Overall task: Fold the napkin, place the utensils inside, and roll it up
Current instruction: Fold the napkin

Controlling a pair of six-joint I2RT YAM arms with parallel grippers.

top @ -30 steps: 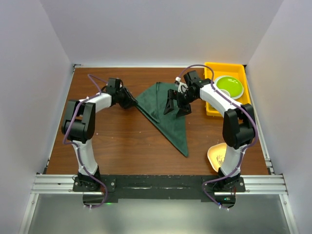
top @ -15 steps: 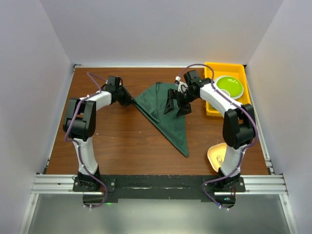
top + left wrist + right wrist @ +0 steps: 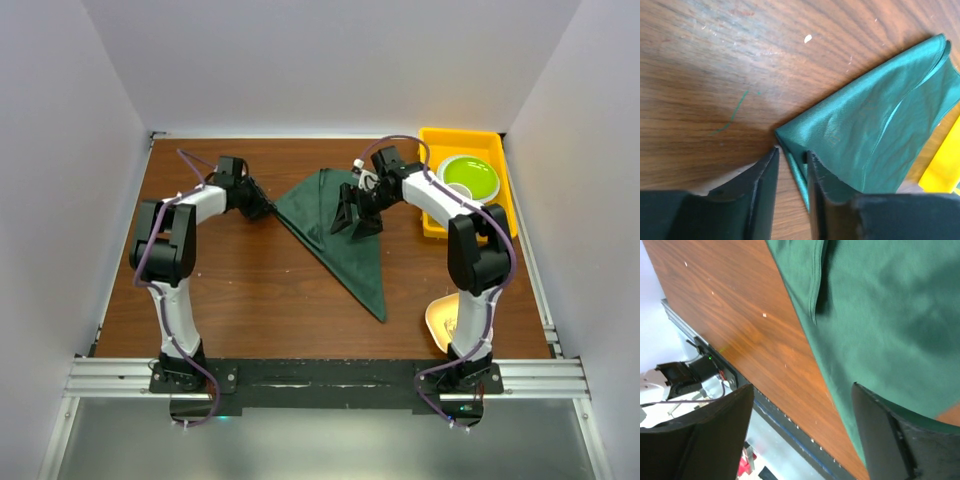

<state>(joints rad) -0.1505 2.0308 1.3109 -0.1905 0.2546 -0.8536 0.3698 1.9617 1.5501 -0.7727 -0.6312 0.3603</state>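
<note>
The dark green napkin [image 3: 340, 235] lies on the table folded into a long triangle, its point toward the front. My left gripper [image 3: 260, 205] is low at the napkin's left corner [image 3: 790, 145]. Its jaws stand a narrow gap apart, with the corner's edge in the gap and bare wood showing beside it. My right gripper [image 3: 356, 218] hovers over the napkin's upper right part, jaws wide apart and empty; the cloth [image 3: 875, 315] fills about the right half of its wrist view. I cannot make out the spoon for sure; something small and pale lies in a plate [image 3: 443, 320] at the front right.
A yellow tray [image 3: 436, 222] stands at the back right with a green bowl [image 3: 470, 178] in it; its edge also shows in the left wrist view [image 3: 940, 170]. The pale plate sits beside the right arm's base. White walls close in three sides.
My right gripper has shifted a little left and back over the napkin. My left gripper has edged slightly left at the napkin's corner. The napkin has kept its shape.
</note>
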